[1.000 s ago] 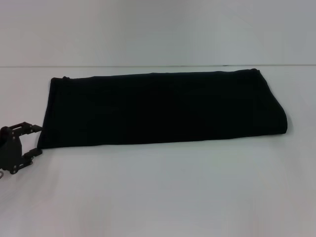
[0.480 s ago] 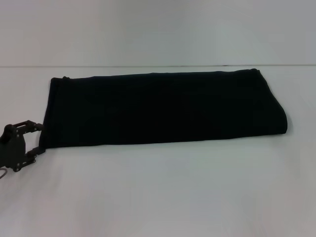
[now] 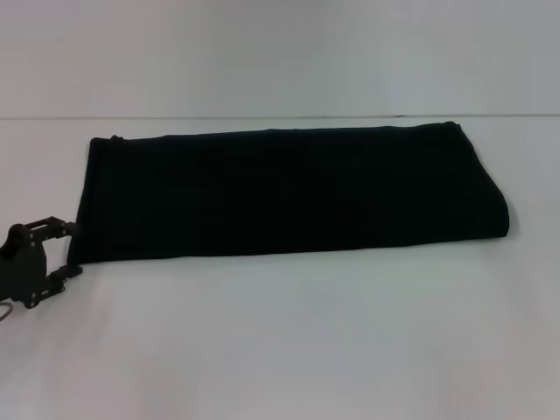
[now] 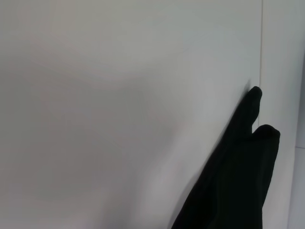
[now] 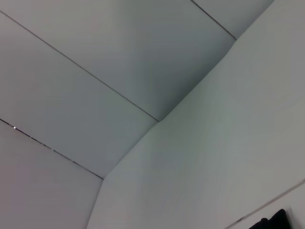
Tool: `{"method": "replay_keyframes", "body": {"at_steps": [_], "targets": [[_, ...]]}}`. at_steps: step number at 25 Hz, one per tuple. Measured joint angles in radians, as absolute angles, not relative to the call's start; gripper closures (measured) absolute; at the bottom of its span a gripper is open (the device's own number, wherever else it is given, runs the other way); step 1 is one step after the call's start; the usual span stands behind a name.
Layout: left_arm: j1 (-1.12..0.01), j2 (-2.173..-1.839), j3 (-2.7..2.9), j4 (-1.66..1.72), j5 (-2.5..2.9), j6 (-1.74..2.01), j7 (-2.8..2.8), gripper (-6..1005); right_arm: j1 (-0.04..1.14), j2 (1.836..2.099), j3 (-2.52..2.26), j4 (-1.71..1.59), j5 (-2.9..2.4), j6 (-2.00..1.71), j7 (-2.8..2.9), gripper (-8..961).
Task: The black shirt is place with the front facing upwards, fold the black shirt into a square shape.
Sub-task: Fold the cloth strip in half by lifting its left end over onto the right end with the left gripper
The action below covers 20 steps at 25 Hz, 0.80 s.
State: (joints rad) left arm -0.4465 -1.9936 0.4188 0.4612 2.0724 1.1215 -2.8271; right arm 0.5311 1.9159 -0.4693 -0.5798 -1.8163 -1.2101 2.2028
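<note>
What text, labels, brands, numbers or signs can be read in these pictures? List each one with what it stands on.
None can be read.
The black shirt lies folded into a long band on the white table, showing only plain black cloth; no lettering or label is visible.
The left claw, beside the shirt's near left corner, shows no markings.
The right wrist view shows only bare white surfaces and a bit of the black shirt.

White table [image 3: 289,350] — pale, seemingly panelled wall [image 3: 280,52] behind.

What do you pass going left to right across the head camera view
Left gripper, open at the shirt's left end → black shirt, folded into a long band → bare white table.
</note>
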Motion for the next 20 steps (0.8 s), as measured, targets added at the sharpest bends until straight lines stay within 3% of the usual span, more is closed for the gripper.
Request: {"method": "replay_keyframes", "body": {"at_steps": [20], "targets": [[-0.530, -1.993, 0.428, 0.401, 2.092, 1.047, -2.814, 368, 0.540, 1.915, -0.469, -0.580, -1.822, -1.186, 2.199, 210]]}}
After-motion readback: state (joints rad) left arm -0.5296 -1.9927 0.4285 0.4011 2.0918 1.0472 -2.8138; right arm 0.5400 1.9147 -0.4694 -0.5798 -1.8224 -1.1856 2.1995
